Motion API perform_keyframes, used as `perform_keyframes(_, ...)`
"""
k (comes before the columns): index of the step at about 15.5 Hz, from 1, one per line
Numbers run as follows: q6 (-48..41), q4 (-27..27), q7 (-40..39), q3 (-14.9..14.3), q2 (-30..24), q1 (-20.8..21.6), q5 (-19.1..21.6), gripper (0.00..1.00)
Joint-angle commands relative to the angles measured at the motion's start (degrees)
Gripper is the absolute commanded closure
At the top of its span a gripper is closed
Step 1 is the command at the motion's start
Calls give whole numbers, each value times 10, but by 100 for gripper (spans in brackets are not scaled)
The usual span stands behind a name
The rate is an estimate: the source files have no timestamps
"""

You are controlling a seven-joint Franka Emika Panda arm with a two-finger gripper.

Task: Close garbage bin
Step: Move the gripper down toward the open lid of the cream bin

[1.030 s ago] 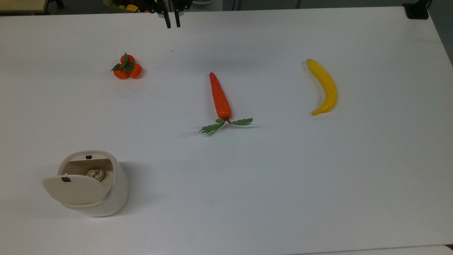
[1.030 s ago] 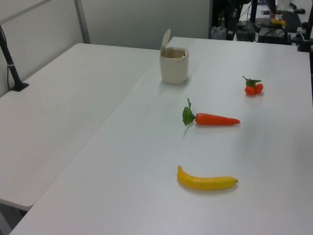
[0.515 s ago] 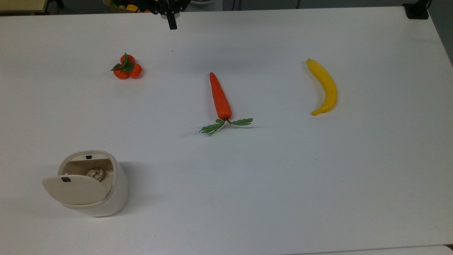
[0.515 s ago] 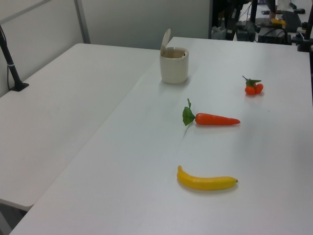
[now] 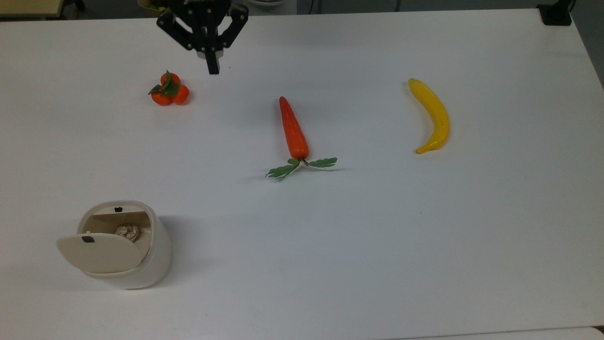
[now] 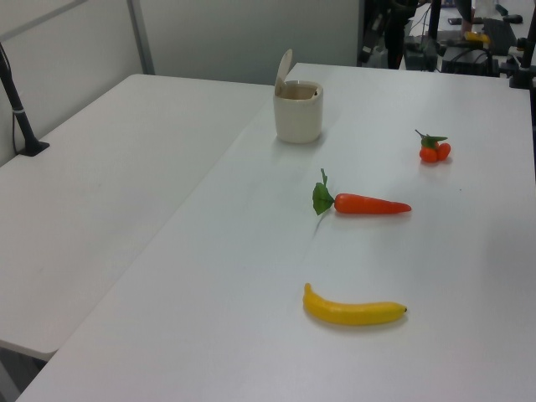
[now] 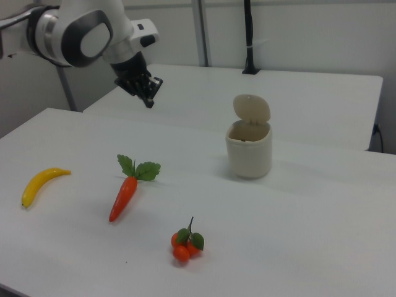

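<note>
Two fingers pressed together, with nothing between them: that is how I am holding my gripper (image 5: 213, 70) while hovering above the table (image 5: 377, 245) near the top view's upper edge. Closest to me are lying the small tomatoes (image 5: 169, 89), just toward the top view's lower left of my tips. The carrot (image 5: 293, 128) is resting farther out, and the banana (image 5: 432, 115) is well off to the top view's right.

Farthest away, in the top view's lower-left corner, the garbage bin (image 5: 153, 264) is standing upright. Its long axis is running vertically and its mouth is facing up, showing a crumpled scrap (image 5: 128, 231) inside. The lid (image 5: 101, 252) is rearing nearly upright on its hinge at the rim farthest from me, with its inner face turned my way.

I am judging that closed fingers suit a push better than a grasp. I should be travelling high over the fruit and reaching past the lid's top edge. From there I should be pressing its outer face toward me and down, gently, so the light bin is not tipping or sliding.
</note>
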Motion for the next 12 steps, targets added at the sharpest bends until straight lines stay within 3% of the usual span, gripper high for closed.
perform_keyframes(1, 106, -5, 35, -1, 18, -3, 10, 100)
perform_keyframes(9, 286, 100, 93, -3, 135, -22, 9, 100)
perform_keyframes(12, 345, 140, 138, -3, 177, -49, 9, 100)
